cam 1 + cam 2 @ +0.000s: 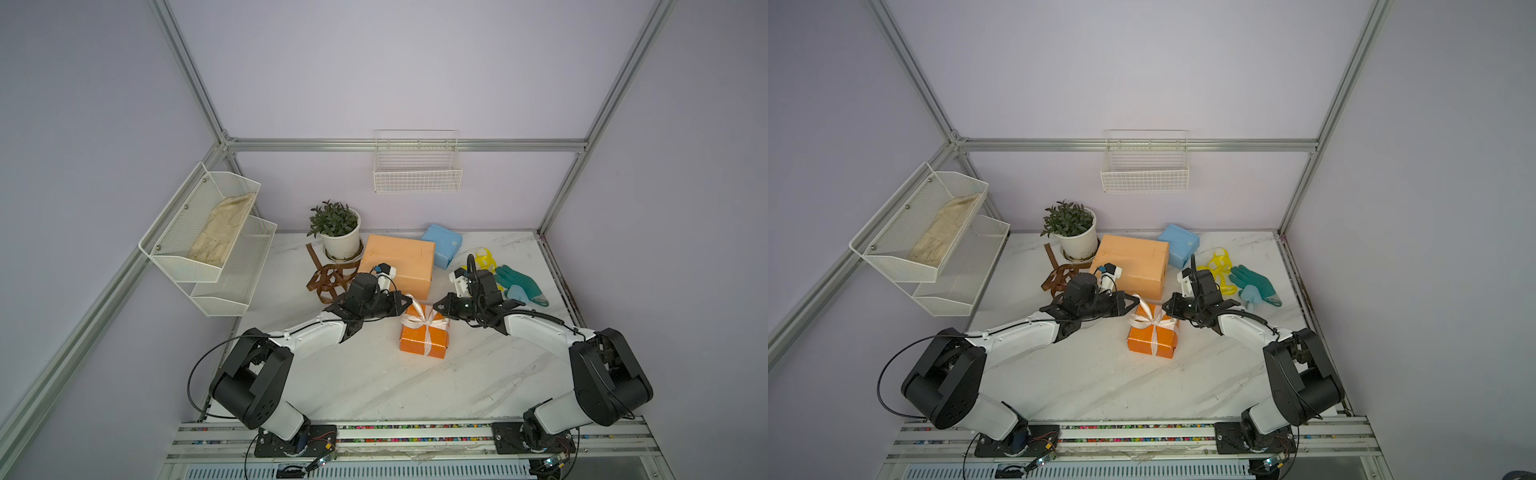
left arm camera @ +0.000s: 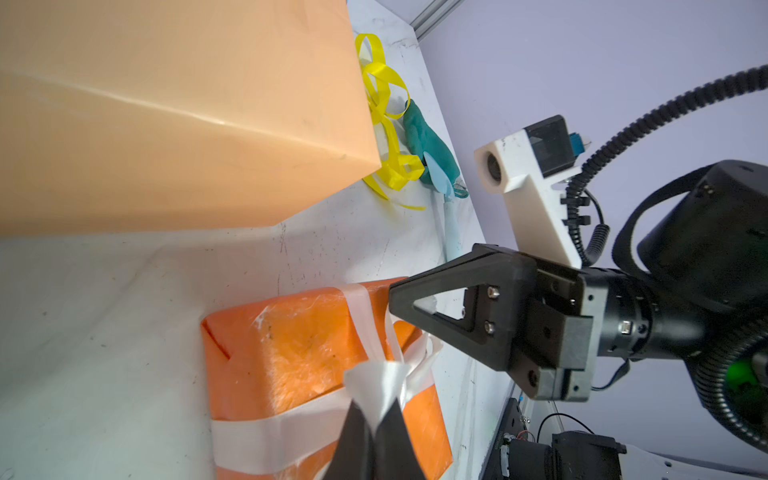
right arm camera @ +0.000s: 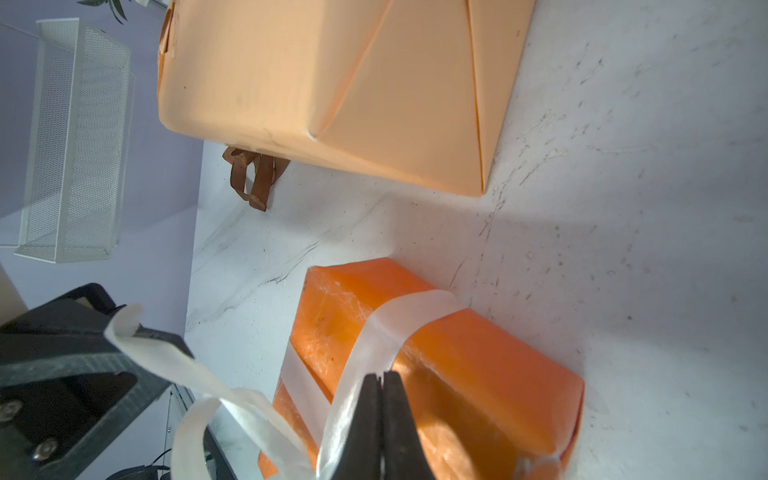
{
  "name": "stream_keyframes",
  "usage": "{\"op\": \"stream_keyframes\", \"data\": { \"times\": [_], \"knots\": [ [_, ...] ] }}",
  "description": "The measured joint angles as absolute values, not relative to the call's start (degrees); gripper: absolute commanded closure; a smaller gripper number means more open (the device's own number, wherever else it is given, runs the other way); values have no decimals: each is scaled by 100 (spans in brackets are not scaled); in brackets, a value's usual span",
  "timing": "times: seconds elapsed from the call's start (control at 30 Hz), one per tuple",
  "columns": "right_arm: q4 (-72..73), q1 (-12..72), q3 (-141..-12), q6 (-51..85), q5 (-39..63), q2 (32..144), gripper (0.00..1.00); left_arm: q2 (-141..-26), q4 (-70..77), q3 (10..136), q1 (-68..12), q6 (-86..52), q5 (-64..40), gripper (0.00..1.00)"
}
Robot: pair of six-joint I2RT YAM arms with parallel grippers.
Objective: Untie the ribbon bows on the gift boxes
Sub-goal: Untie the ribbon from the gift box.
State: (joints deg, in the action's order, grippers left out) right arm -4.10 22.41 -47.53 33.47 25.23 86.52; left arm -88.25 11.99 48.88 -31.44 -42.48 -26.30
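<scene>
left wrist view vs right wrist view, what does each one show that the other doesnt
Only the left wrist view: the yellow ribbon lying loose on the table beside the teal glove.

Only the right wrist view: the brown ribbon loose near the pale peach box, and the white mesh rack.

Both: the pale peach box, the orange box with the white ribbon tied around it, the left end effector shut on that ribbon, and the right end effector, seemingly pinching it too.
</scene>
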Motion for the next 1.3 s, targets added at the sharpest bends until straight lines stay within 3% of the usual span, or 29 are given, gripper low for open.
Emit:
{"op": "stream_keyframes", "data": {
  "times": [0.07, 0.2, 0.3, 0.47, 0.67, 0.87, 1.03, 1.3],
  "knots": [
    [-403, 2241, -4729, 3367, 2532, 8652, 100, -8873, 1437, 4888, -3138, -4294, -2818, 74],
    [-390, 2241, -4718, 3404, 2552, 8654, 100, -9323, 1938, 4969, -3124, -4558, -3240, 58],
    [-386, 2241, -4718, 3424, 2554, 8654, 100, -9686, 2196, 4969, -3124, -4746, -3413, 58],
    [-388, 2241, -4718, 3424, 2554, 8654, 100, -9913, 2383, 4969, -3124, -4917, -3516, 66],
    [-384, 2241, -4681, 3424, 2554, 8654, 100, -9911, 2180, 5100, -3124, -4757, -3468, 56],
    [-375, 2241, -4668, 3426, 2554, 8654, 100, -9489, 860, 5312, -3124, -3972, -2670, 36],
    [-320, 2241, -4602, 3446, 2589, 8654, 100, -9341, 231, 5500, -3124, -3599, -2189, 29],
    [-294, 2241, -4578, 3470, 2648, 8648, 100, -10250, 25, 6272, -3124, -3374, -2290, 40]
  ]
}}
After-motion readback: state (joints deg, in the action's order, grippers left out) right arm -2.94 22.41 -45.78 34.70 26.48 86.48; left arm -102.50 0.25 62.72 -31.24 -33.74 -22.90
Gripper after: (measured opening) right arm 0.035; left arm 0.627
